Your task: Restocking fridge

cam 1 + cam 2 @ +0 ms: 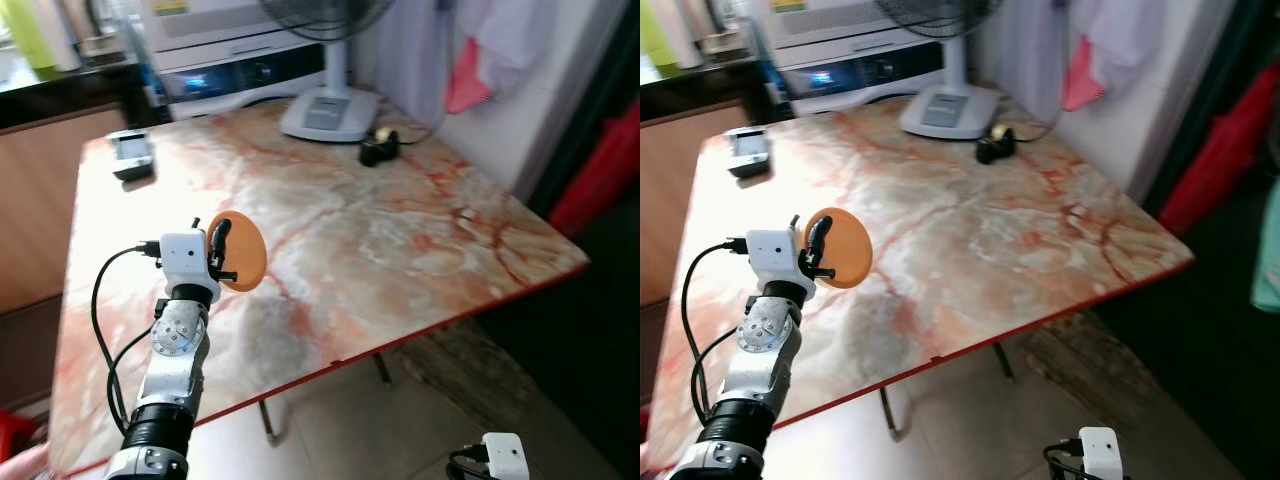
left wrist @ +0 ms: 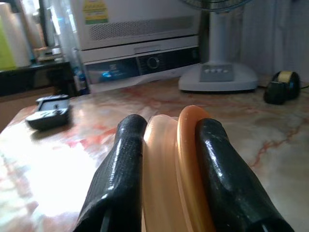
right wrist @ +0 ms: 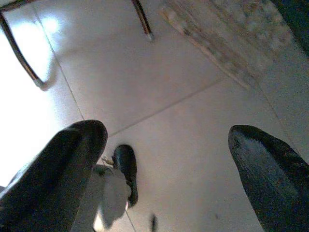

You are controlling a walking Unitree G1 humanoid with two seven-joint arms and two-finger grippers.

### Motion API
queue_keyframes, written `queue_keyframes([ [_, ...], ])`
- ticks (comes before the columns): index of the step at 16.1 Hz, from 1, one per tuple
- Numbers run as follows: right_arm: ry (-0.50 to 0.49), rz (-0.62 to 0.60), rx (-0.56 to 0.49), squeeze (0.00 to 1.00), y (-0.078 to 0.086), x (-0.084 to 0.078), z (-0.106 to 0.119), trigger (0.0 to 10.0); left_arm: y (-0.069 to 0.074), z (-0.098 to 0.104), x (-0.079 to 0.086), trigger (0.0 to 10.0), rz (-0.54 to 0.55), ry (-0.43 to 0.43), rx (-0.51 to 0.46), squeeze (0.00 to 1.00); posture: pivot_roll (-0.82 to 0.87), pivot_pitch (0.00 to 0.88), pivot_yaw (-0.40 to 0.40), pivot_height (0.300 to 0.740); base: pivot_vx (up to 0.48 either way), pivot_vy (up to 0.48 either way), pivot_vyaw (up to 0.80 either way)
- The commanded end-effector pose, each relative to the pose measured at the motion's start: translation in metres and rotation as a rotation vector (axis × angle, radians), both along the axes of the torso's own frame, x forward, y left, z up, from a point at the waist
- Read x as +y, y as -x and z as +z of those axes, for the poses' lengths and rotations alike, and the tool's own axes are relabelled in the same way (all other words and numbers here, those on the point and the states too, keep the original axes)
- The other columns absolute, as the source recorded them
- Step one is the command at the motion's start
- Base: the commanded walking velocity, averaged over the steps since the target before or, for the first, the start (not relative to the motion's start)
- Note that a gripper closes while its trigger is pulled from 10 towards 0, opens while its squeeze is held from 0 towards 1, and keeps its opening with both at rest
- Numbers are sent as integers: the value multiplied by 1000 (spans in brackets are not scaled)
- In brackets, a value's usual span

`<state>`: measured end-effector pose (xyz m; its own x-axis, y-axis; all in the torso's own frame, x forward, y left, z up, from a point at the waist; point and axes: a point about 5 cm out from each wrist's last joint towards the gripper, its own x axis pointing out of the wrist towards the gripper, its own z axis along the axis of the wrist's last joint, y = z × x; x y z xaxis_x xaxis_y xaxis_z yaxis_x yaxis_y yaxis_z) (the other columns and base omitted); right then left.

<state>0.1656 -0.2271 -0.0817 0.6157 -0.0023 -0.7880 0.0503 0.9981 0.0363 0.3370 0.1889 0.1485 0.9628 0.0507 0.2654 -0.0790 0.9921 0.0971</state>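
My left gripper (image 1: 222,250) is shut on an orange round lid-like disc (image 1: 243,252), held on edge above the near left part of the marble table (image 1: 400,230). In the left wrist view the orange disc (image 2: 186,159) sits clamped between the two black fingers (image 2: 120,174). My right gripper (image 3: 169,159) hangs low beside the table with its fingers wide apart, pointing at the tiled floor (image 3: 159,87); its white wrist block (image 1: 505,455) shows at the lower right.
A white fan base (image 1: 328,112) and a black tape dispenser (image 1: 379,147) stand at the table's far side. A small grey device (image 1: 131,155) lies far left. A white appliance (image 2: 140,24) stands behind. Table legs (image 3: 142,19) and a mat (image 3: 227,43) are below.
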Motion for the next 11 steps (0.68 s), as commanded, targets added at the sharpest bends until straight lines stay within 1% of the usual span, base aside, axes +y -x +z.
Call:
queue_keyframes([
  [1,2,5,13,0,1,0,-1,10000,-2,11,3,10000,10,-36,-37,0,5,0,34,740,0,0,-800],
  [3,2,5,13,0,1,0,-1,10000,-2,11,3,10000,10,-36,-37,0,5,0,34,740,0,0,-800],
  [4,-1,10,13,0,1,0,-1,10000,-2,14,2,10000,9,-67,-50,0,9,0,34,740,0,-368,-800],
  [5,-2,12,13,0,0,0,0,10000,-2,15,2,10000,9,-80,-56,0,9,0,34,740,0,-368,-800],
  [11,-2,12,14,0,0,0,0,10000,-2,15,1,10000,11,-83,-56,0,9,0,34,740,0,-368,-800],
])
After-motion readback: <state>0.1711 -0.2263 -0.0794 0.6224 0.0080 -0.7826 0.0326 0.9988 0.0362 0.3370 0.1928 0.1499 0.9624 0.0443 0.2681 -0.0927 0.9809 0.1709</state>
